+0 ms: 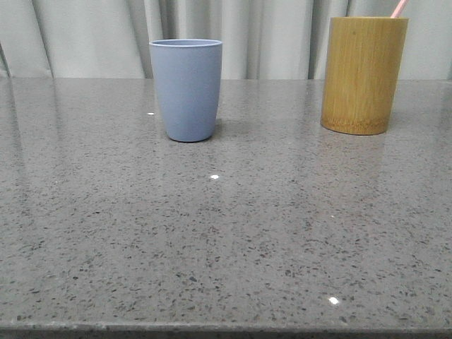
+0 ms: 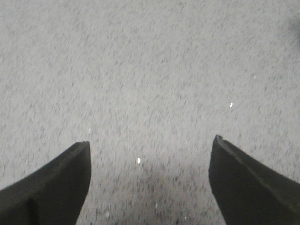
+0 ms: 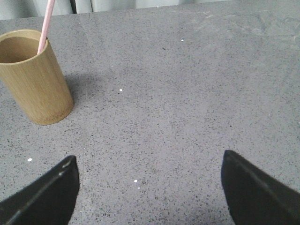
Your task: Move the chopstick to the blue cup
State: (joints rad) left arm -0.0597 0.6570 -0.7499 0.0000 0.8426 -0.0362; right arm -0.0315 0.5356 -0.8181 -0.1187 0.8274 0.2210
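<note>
Table (image 1: 226,240): grey speckled stone, one slab. Front edge is just visible at the bottom of the front view, back edge meets a pale curtain (image 1: 92,35). Most of the surface is bare, with wide open room in front of and between the two vessels.

Vessels: two, well apart, both upright near the back edge. Bamboo cup (image 1: 363,74) on the right; its top rim is nearly at the frame edge in the front view. Blue cup (image 1: 186,88) left of centre; its inside can't be seen from this angle.

Chopstick (image 3: 45,23): one, pink, standing tilted inside the bamboo cup, leaning on its rim. The lower part is hidden by the cup wall and the upper end is cut off by the frame. In the front view only a short pink tip shows.

Left pincer (image 2: 150,154): released, the two dark fingers (image 2: 51,187) spread wide over bare table, picture blurry.

Right pincer (image 3: 150,164): also released, fingers (image 3: 258,192) wide apart, nothing between them; the bamboo cup sits well off to one side.
</note>
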